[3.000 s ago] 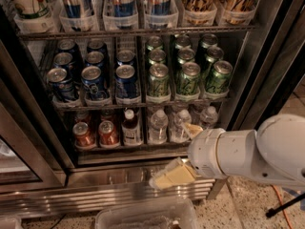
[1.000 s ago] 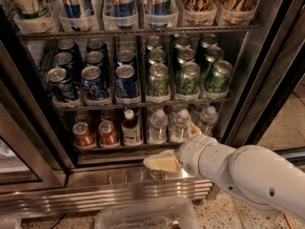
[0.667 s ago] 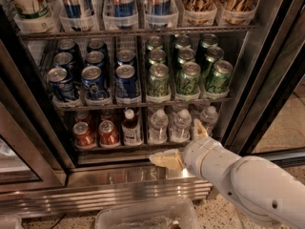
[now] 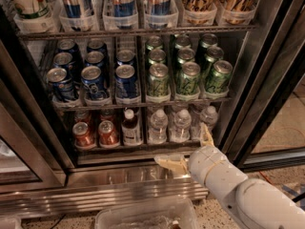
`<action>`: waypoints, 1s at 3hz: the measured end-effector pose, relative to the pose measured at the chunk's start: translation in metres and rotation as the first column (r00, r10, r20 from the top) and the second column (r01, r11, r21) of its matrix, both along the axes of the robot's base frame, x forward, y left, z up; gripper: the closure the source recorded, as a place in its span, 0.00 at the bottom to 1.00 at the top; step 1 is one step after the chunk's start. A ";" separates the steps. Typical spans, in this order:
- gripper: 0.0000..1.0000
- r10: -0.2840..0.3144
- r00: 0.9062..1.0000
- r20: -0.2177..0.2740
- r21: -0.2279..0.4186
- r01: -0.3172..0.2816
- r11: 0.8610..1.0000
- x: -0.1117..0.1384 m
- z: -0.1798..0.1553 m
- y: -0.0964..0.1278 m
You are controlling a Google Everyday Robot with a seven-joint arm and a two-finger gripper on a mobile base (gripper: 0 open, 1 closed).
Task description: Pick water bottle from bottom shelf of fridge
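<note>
The fridge [image 4: 267, 80] stands open in front of me. Its bottom shelf [image 4: 138, 149] holds two red cans [image 4: 85, 134], a dark brown white-capped bottle [image 4: 130, 128] and a row of clear water bottles [image 4: 157, 126] with white caps. Another water bottle [image 4: 180, 126] stands to the right of it, and a third [image 4: 208, 118] stands at the far right. My gripper [image 4: 188, 149] is open and empty just in front of the shelf's steel ledge. One finger [image 4: 170, 163] points left along the ledge. The other finger [image 4: 206, 134] points up beside the rightmost water bottle.
The middle rack holds blue cans [image 4: 91, 78] and green cans [image 4: 186, 73]. The top rack holds tall cans. A clear plastic bin [image 4: 145, 216] sits on the floor below. The black-edged door frame [image 4: 259, 118] stands close at right.
My arm has swung from level at the right down to the low right. The gripper has moved down and in, with one finger now beside the rightmost water bottle.
</note>
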State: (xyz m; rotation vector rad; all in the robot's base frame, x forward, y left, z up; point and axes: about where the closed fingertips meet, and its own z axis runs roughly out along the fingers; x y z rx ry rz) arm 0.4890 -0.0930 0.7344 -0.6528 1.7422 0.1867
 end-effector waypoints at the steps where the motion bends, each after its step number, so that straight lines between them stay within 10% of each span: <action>1: 0.00 -0.011 0.998 0.058 0.070 0.007 0.998 0.002 -0.008 -0.005; 3: 0.00 -0.072 0.992 0.100 0.160 0.056 0.986 0.006 -0.029 -0.009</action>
